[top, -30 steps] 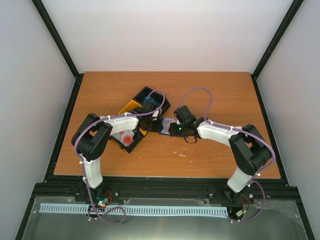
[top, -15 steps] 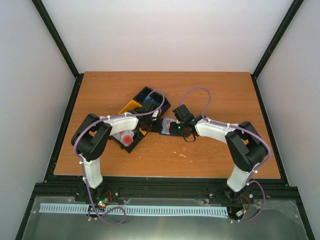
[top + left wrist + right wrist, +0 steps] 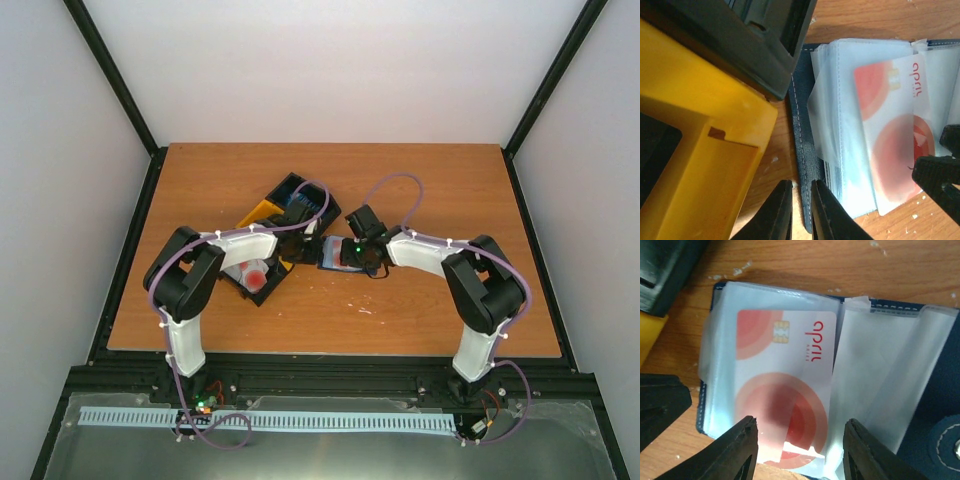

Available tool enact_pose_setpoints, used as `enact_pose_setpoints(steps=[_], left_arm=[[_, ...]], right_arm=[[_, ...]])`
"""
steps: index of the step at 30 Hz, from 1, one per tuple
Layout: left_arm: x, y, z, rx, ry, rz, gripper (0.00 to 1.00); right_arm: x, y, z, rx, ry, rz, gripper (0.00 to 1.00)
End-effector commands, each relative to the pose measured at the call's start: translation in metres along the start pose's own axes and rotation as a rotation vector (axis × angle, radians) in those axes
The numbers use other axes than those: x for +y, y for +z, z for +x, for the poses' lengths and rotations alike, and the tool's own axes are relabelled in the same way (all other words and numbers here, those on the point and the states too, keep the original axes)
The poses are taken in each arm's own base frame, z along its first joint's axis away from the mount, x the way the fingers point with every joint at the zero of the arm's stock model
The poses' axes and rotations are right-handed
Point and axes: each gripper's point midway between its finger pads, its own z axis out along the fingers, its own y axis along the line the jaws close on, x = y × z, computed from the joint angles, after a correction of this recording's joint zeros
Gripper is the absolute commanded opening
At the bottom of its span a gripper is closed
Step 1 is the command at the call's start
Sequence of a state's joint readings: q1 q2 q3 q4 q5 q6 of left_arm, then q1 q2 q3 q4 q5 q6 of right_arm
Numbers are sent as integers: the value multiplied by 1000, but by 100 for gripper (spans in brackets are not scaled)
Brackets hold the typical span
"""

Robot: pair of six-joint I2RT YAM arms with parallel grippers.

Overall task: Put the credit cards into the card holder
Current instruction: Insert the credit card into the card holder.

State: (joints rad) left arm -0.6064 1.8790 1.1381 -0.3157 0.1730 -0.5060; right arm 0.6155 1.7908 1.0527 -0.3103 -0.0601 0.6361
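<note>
The navy card holder (image 3: 331,254) lies open on the table between my grippers, its clear sleeves up. A white credit card with a red blotch (image 3: 785,385) sits in a sleeve, its lower end sticking out. My right gripper (image 3: 802,452) is open, its fingers either side of that card and just above it. My left gripper (image 3: 801,183) is nearly shut, pinching the holder's stitched navy edge (image 3: 800,125). The card also shows in the left wrist view (image 3: 895,125). Another white and red card (image 3: 256,272) lies in the tray, with blue cards (image 3: 299,190) at its far end.
The black-and-yellow tray (image 3: 262,214) stands right beside the holder's left side, its yellow wall (image 3: 695,125) close to my left fingers. My right finger (image 3: 940,180) shows at the holder's far side. Black frame rails border the table.
My right gripper has moved a little toward the back of the table, uncovering more of the card holder, and its arm has folded in. The left arm and the holder have stayed in place.
</note>
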Motion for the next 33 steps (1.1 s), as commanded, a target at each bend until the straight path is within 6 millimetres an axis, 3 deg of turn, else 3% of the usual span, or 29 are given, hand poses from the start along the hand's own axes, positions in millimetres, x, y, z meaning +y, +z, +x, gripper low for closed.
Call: enact_pose_setpoints(steps=[1,12,22,27,33], left_arm=[[1,7,-4,10,6,-8,13],[-4,17,5,53,19,33,12],[-5,16,5,53,23,42,12],[-5,15,5,53,22,41,12],[-7,14,4,51,24,49,12]], right_arm=[[0,5,-4,2,34,1,48],[20,13,1,48,49,-123,48],[26,13,-5,38,115,-182,48],[19,11,-7,13,183,-157,49],[30,7,-7,9,260,-236,53]])
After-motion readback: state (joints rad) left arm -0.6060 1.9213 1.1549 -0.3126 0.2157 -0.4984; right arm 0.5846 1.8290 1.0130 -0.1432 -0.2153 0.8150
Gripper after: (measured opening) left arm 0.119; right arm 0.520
